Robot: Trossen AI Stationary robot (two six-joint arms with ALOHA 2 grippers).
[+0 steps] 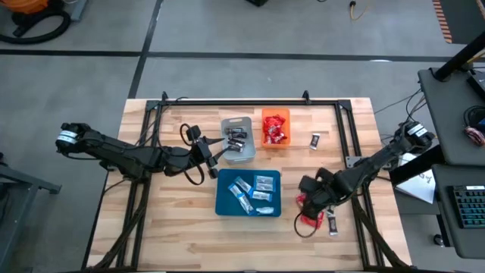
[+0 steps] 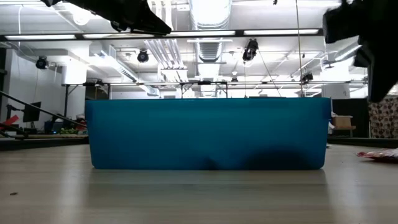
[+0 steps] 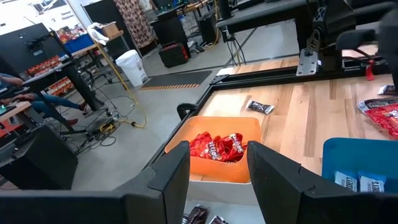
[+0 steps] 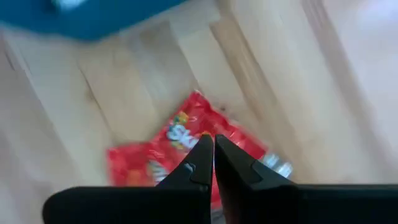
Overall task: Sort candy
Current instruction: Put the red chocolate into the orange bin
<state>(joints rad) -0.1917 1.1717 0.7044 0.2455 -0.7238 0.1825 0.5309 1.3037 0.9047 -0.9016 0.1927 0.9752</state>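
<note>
Candy is partly sorted. Dark mini bars (image 1: 238, 140) lie in the grey tray (image 1: 227, 125), red packets (image 1: 275, 129) in the orange tray (image 1: 264, 114), and blue-and-white bars (image 1: 254, 191) in the blue tray (image 1: 224, 199). Loose red packets (image 1: 307, 219) lie on the wood right of the blue tray, with two dark bars (image 1: 332, 223) beside them and another (image 1: 315, 139) right of the orange tray. My left gripper (image 3: 217, 165) is open over the grey tray's left edge. My right gripper (image 4: 213, 148) is shut, its tips over a red packet (image 4: 180, 134). My right gripper points down at the loose red packet (image 4: 233, 134) on the table. The shut fingertips (image 4: 202, 152) stand in front of it in the right wrist view, and I cannot tell whether they touch it.
A black rail frame (image 1: 235, 101) runs along the table's far edge and down both sides. The blue tray's near wall (image 2: 208, 134) fills the low view, with a red packet (image 2: 379, 154) showing to its right. Bare wood lies near the front edge (image 1: 189, 235).
</note>
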